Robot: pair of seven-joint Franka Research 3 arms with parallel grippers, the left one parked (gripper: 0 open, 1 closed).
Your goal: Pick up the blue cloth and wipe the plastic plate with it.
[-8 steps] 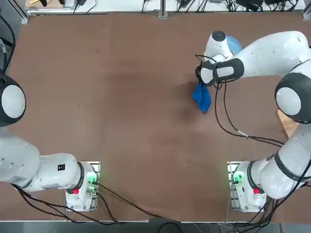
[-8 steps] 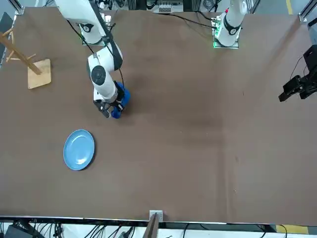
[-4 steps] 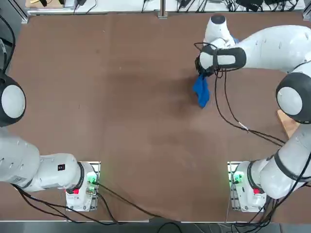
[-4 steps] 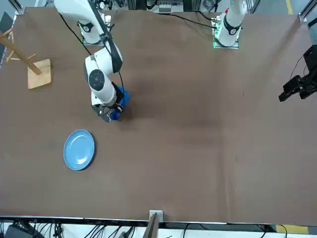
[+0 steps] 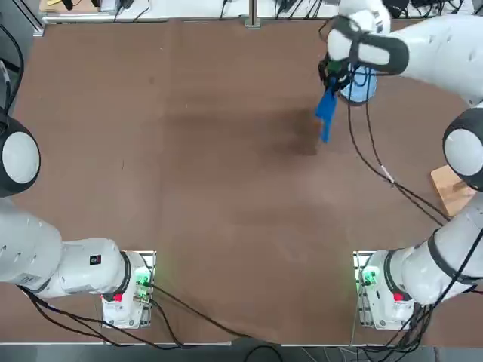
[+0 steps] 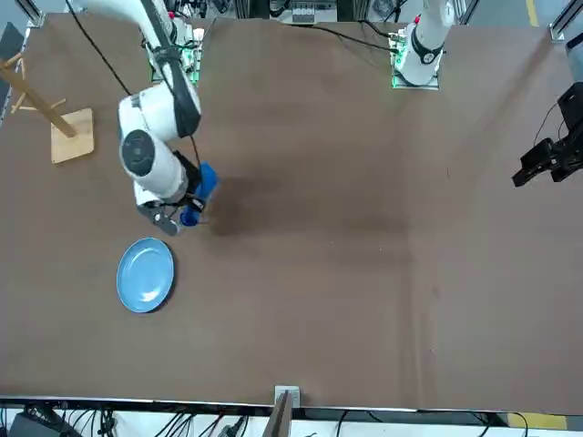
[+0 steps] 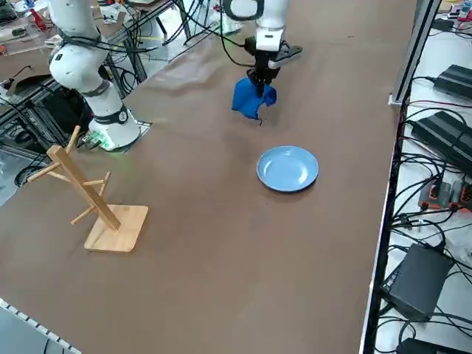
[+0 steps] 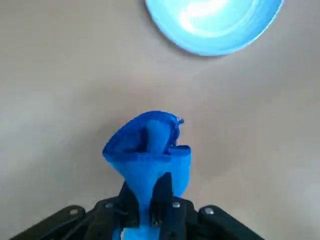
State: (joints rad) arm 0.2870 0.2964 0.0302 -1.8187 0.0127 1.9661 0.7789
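Right gripper [image 7: 259,82] pinched tight on blue cloth [image 7: 250,98], hanging clear of table; carry over plastic plate [image 7: 287,169], lower till fabric touches

Soft woven blue cloth [image 8: 150,155], matt, folded and bunched. Smooth plastic plate [image 7: 287,168], light blue, with a glossy sheen under the lights. Flat matt brown table [image 5: 189,151]. Bare pale wood on the peg stand [image 7: 96,199]. Glossy white plastic shells on the right arm [image 6: 150,155].
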